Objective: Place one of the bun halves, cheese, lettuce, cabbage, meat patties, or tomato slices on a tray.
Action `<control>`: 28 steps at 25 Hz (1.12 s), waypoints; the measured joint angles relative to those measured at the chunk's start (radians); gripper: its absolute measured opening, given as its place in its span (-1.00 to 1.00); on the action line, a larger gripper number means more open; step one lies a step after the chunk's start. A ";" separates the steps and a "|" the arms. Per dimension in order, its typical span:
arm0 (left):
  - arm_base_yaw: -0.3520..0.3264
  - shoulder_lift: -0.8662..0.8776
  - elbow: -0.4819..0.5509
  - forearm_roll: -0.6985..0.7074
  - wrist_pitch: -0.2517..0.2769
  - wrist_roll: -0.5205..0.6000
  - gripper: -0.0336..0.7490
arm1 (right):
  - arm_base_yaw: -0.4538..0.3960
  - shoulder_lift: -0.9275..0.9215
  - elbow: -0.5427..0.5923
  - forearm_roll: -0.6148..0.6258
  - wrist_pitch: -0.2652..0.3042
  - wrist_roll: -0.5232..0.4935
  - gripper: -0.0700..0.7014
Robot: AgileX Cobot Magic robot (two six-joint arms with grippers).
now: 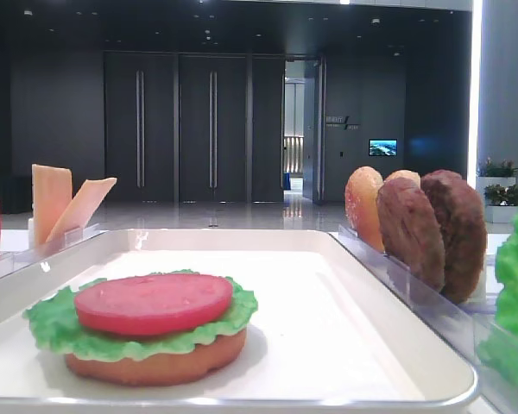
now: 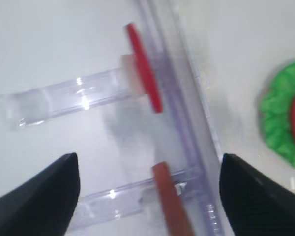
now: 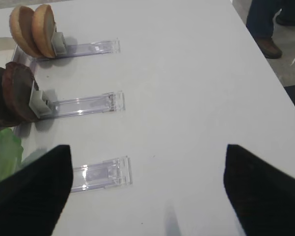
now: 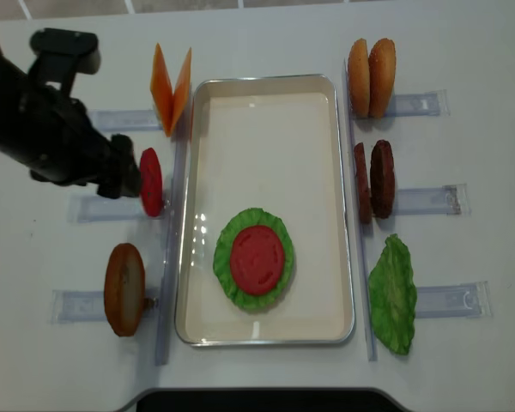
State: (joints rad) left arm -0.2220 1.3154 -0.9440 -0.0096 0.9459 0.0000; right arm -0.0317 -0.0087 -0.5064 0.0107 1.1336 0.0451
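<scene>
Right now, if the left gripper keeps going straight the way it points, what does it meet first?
Most likely the round red tomato slice standing upright in its clear plastic rack. It sits beyond the open fingers of the left gripper, though a tan slice looks nearer in the wrist view; depth is unclear.

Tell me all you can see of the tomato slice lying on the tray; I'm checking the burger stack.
The tomato slice is a smooth, flat, round red-pink disc, plastic-looking with a slight sheen. It lies level on a ruffled green lettuce leaf, which shows all round it as a wider ring and rests on a bun half. The stack sits in the near half of the off-white tray. Nothing lies on the slice, and no gripper touches it.
</scene>
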 joint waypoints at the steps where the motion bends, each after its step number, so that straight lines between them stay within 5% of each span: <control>1: 0.018 -0.011 -0.002 0.045 0.029 -0.022 0.85 | 0.000 0.000 0.000 0.000 0.000 0.000 0.72; 6: 0.094 -0.046 -0.004 0.207 0.194 -0.096 0.85 | 0.000 0.000 0.000 0.000 0.000 0.000 0.72; 10: 0.102 -0.098 -0.002 0.242 0.248 -0.133 0.85 | 0.000 0.000 0.000 0.000 0.000 0.000 0.72; 21: 0.102 -0.572 0.315 0.105 0.280 -0.100 0.85 | 0.000 0.000 0.000 0.000 0.000 0.000 0.72; 28: 0.102 -0.850 0.435 0.069 0.239 -0.026 0.85 | 0.000 0.000 0.000 0.000 0.000 0.000 0.72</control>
State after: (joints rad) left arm -0.1195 0.4657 -0.5092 0.0597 1.1854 -0.0258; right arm -0.0317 -0.0087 -0.5064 0.0107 1.1336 0.0451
